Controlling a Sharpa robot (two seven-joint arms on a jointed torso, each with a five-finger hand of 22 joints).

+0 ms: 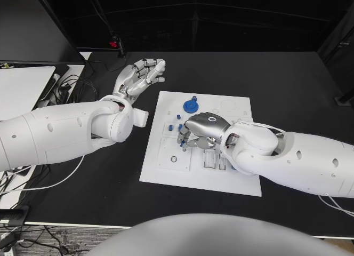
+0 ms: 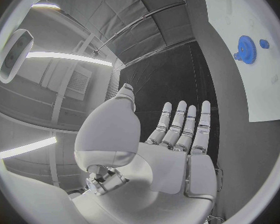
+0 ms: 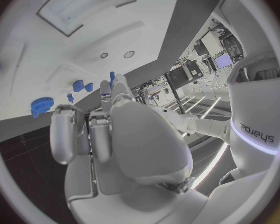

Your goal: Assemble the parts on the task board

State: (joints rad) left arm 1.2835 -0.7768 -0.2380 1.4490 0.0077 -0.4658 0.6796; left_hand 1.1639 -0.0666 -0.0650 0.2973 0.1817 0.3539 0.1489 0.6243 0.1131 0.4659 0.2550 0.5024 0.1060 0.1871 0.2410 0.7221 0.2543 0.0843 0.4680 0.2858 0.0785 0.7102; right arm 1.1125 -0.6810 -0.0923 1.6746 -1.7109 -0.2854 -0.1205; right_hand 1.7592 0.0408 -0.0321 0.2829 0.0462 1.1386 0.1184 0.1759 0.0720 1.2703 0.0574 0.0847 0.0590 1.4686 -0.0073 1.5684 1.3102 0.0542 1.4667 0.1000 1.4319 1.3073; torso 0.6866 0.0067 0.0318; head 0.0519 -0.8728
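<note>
Right hand point(image 1: 201, 128) hangs low over the middle of the white board point(image 1: 239, 184), fingers curled down toward a cluster of small blue pieces point(image 1: 179, 128) just under its fingertips. Whether it pinches one of them or only touches the board I cannot tell; the head camera shows just a bit of blue at the thumb and index fingertips, and the wrist camera sees a bit of blue there too. Just beyond this hand, toward the far end of the board, sits a blue gear point(image 1: 192, 106) with a small blue knob close beside it; the gear looks seated flat on the board. On the near side of the hand lie a few pale slots and an oval outline, with no blue in them as far as I can see.

Left hand point(image 1: 140, 76) is held off the board, over the black table point(image 1: 300, 85) near the board's far corner, fingers straight and spread, holding nothing.

My reading: the gear is likely already in place, the small pieces under the right hand are the step now in hand, and the slots nearer the robot seem yet to be filled. So the assembly looks partly done, not near its end.
</note>
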